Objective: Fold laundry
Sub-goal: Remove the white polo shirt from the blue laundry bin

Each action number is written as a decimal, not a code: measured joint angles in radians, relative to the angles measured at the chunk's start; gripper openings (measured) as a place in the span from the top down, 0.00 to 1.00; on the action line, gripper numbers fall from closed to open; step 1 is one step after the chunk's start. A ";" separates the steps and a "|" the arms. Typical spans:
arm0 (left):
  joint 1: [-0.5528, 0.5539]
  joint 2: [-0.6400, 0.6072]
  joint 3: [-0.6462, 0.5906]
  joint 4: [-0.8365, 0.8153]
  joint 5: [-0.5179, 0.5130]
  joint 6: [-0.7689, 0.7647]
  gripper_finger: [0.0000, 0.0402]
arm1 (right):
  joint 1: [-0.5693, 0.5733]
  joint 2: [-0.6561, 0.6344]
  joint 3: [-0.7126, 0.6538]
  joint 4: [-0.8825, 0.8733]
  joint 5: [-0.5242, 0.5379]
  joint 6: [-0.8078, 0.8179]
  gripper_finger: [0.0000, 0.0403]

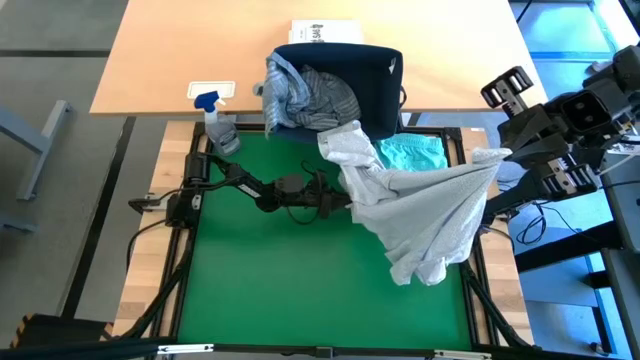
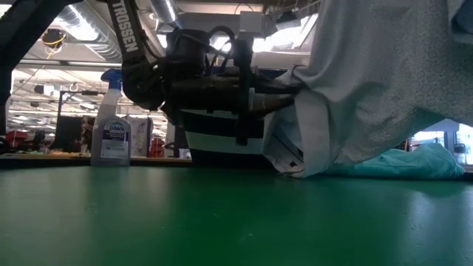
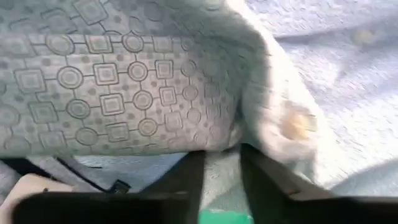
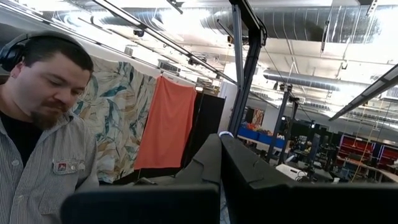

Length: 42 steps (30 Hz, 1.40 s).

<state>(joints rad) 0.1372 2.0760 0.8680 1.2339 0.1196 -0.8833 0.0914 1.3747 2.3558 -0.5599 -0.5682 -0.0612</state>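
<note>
A pale grey button-up shirt (image 1: 420, 215) is stretched up from the green mat toward the right. Its collar end (image 1: 345, 145) lies near the basket. My right gripper (image 1: 503, 156), raised high at the right, is shut on it. My left gripper (image 3: 222, 160) reaches level from the left and is closing on the shirt's near-left edge (image 1: 350, 205). A mint-teal garment (image 1: 412, 152) lies flat on the mat behind the shirt. A grey-blue striped garment (image 1: 310, 95) hangs over the rim of the navy basket (image 1: 370, 70). My left gripper is closing on an edge of the shirt (image 3: 221, 171) between its two fingers, beside a button (image 3: 295, 124) and the patterned lining (image 3: 112, 93). It comes level from the table's left. The cloth there sits well above the mat. My right gripper holds a corner of the shirt (image 1: 488, 158) high above the table. Its own fingers (image 4: 242, 168) hide the place of contact in the wrist view. The shirt hangs down and leftward from it in a slanting sheet, with its lower folds (image 1: 420, 270) on the mat.
A spray bottle (image 1: 217, 125) stands at the mat's far-left corner. The basket sits at the far edge, half on the wooden table (image 1: 180, 60). The near and left parts of the mat (image 1: 270, 290) are bare. A person shows in the right wrist view, beyond the table.
</note>
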 joint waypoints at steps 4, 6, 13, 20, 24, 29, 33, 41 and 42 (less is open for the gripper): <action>0.006 -0.017 0.000 0.016 0.065 0.029 0.98 | 0.000 0.005 0.000 -0.001 0.000 0.000 1.00; 0.006 -0.039 0.000 0.021 0.089 0.032 0.98 | 0.000 0.006 0.000 -0.001 0.000 0.000 1.00; 0.011 -0.170 0.000 -0.096 0.162 0.132 0.99 | 0.000 0.006 0.000 0.000 0.000 0.000 1.00; 0.050 -0.215 0.000 -0.379 0.460 0.083 0.99 | 0.000 0.006 0.000 -0.026 0.000 0.000 1.00; 0.061 -0.216 0.000 -0.630 0.584 0.032 0.99 | 0.000 0.006 0.000 -0.045 0.000 0.000 1.00; 0.050 -0.213 0.000 -0.907 0.513 0.079 0.98 | 0.000 0.006 0.000 -0.048 0.000 0.000 1.00; 0.048 -0.209 -0.001 -0.954 0.305 0.109 0.90 | 0.000 0.006 0.000 -0.053 0.000 0.000 1.00; 0.045 -0.210 0.000 -0.855 0.072 0.239 0.62 | 0.000 0.006 0.000 -0.089 0.000 -0.032 1.00; 0.040 -0.210 0.000 -0.855 0.059 0.273 0.59 | 0.000 0.006 0.000 -0.092 0.000 -0.033 1.00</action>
<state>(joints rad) 0.1768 1.8660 0.8677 0.3792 0.1782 -0.6108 0.0914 1.3804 2.3554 -0.6524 -0.5678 -0.0940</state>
